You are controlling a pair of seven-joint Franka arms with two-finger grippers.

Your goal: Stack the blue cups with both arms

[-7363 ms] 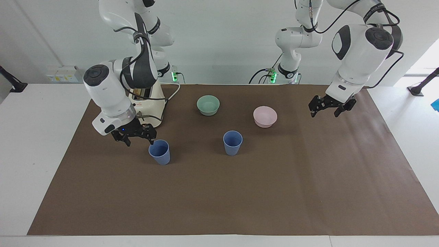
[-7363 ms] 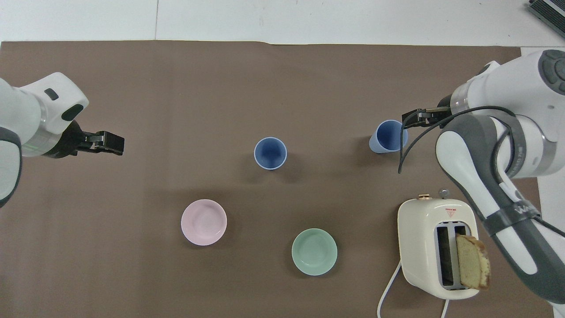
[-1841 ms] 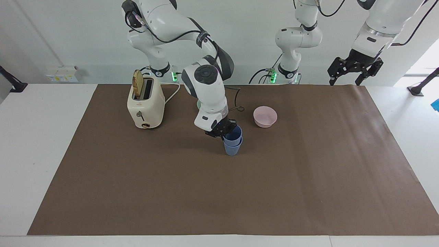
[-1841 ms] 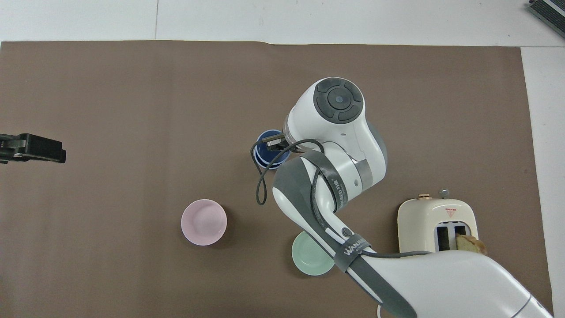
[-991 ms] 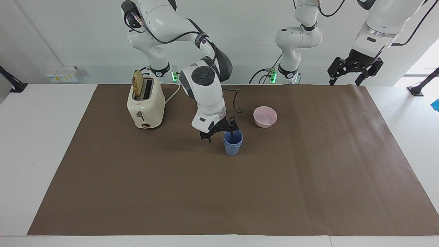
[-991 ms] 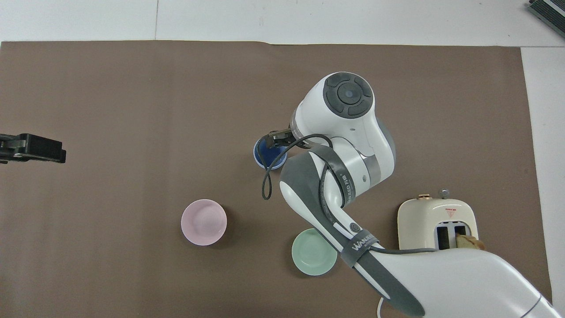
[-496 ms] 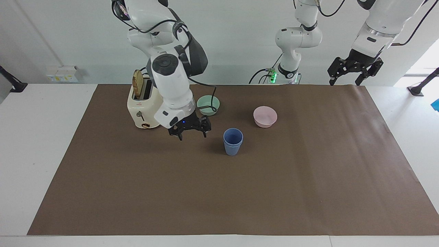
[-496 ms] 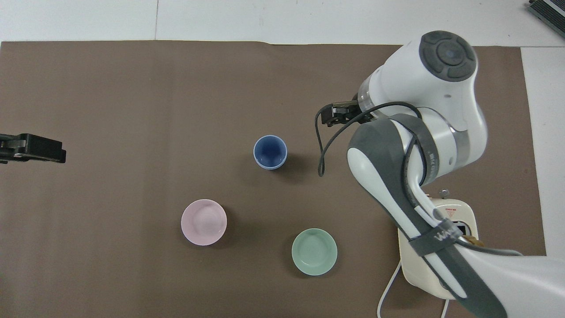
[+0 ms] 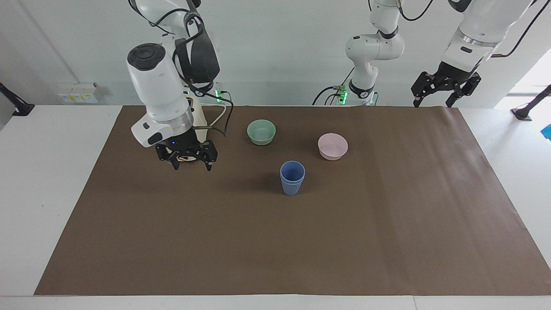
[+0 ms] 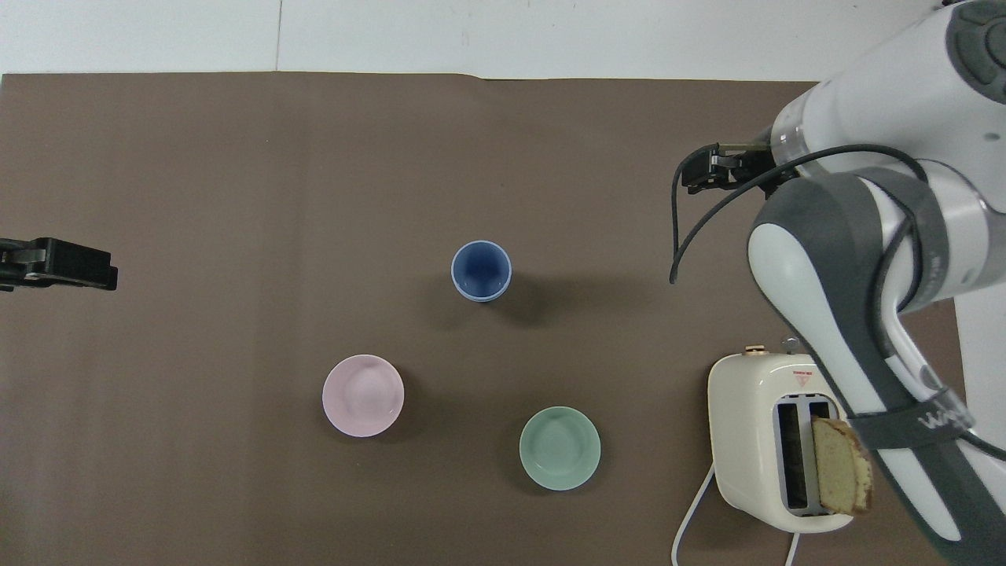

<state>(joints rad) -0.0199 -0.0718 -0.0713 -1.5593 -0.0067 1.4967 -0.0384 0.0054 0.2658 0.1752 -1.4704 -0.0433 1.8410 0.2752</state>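
Two blue cups point(image 9: 292, 177) stand nested as one stack on the brown mat, between the two arms' ends; from above the blue cups point(image 10: 481, 271) show one rim just inside the other. My right gripper point(image 9: 192, 165) hangs open and empty over the mat toward the right arm's end, well apart from the stack; overhead, the right gripper point(image 10: 699, 174) pokes out from under its white wrist. My left gripper point(image 9: 434, 102) waits raised over the mat's edge at the left arm's end, open and empty. Overhead, the left gripper point(image 10: 78, 267) shows at the frame's edge.
A green bowl point(image 9: 261, 131) and a pink bowl point(image 9: 332, 146) sit nearer to the robots than the stack. A cream toaster point(image 10: 754, 409) with a bread slice point(image 10: 841, 475) stands at the right arm's end, mostly hidden by that arm in the facing view.
My right gripper has let go of the upper cup, which has settled into the lower one. It has pulled away toward the right arm's end. The left arm has risen.
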